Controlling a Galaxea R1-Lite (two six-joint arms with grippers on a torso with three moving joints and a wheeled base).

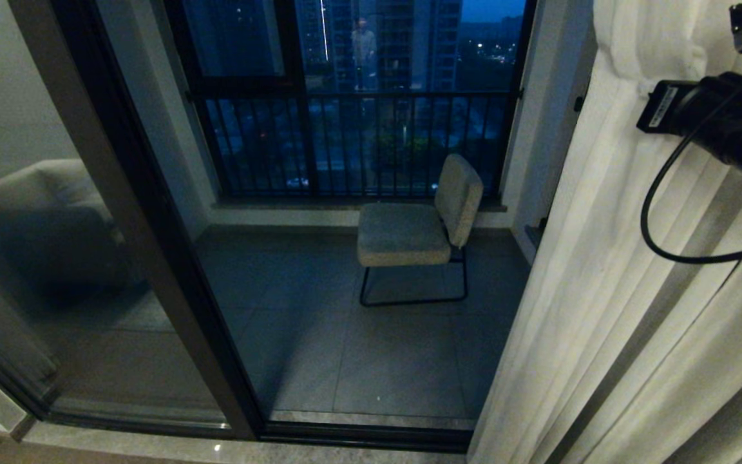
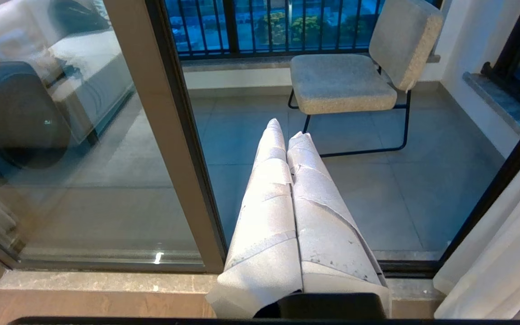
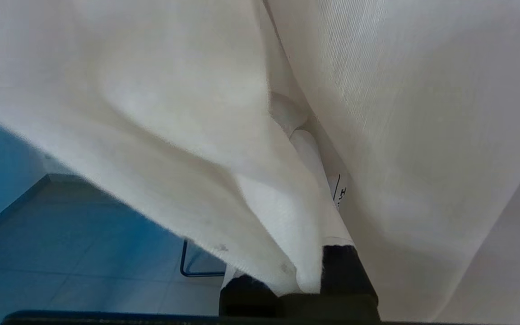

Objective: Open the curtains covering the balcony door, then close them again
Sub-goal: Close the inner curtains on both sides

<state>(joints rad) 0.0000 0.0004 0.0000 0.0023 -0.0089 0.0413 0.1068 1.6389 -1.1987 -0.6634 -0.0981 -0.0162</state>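
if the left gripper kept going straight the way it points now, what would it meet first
Probably the beige cushioned chair with black metal legs. The paper-wrapped left gripper, jaws shut, points forward through the gap beside the dark-framed glass balcony door; depth is hard to judge.

Grey upholstered chair (image 1: 419,222) on a thin black frame, centre of the head view, side-on with the backrest to the right. It stands on grey floor tiles (image 1: 358,348). Black-barred railing (image 1: 351,145) across the upper centre, just behind the chair; lit tower blocks (image 1: 384,38) at dusk beyond it. Faint standing figure (image 1: 364,48) top centre. Pale sofa reflection (image 1: 42,212) at left.
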